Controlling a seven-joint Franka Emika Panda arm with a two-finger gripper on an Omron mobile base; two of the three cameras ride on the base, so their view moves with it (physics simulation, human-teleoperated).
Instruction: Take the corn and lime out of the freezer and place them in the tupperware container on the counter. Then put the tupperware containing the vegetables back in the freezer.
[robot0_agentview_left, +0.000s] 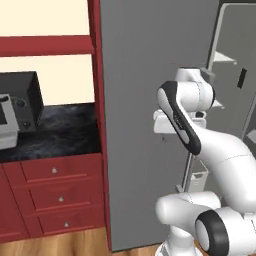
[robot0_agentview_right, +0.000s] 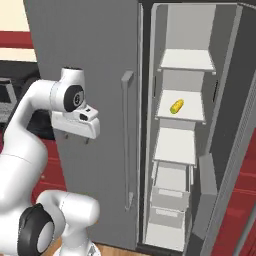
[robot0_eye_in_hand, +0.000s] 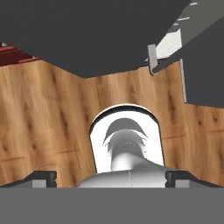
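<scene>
The corn (robot0_agentview_right: 177, 106), a small yellow cob, lies on a middle shelf inside the open freezer (robot0_agentview_right: 181, 145). The lime and the tupperware container are out of view. My gripper (robot0_agentview_right: 87, 141) hangs in front of the closed grey door (robot0_agentview_right: 95, 50), left of its long bar handle (robot0_agentview_right: 126, 140), well apart from the corn. It points down at the wooden floor. In the hand view the gripper (robot0_eye_in_hand: 111, 177) is open, with its fingertips (robot0_eye_in_hand: 41, 177) far apart and nothing between them. The counter (robot0_agentview_left: 60, 135) lies left of the freezer.
A black microwave (robot0_agentview_left: 24, 100) stands on the counter at the left. Dark red drawers (robot0_agentview_left: 57, 197) sit beneath it. The opened freezer door (robot0_agentview_right: 231, 150) swings out at the right. Drawers (robot0_agentview_right: 169, 192) fill the freezer's lower part.
</scene>
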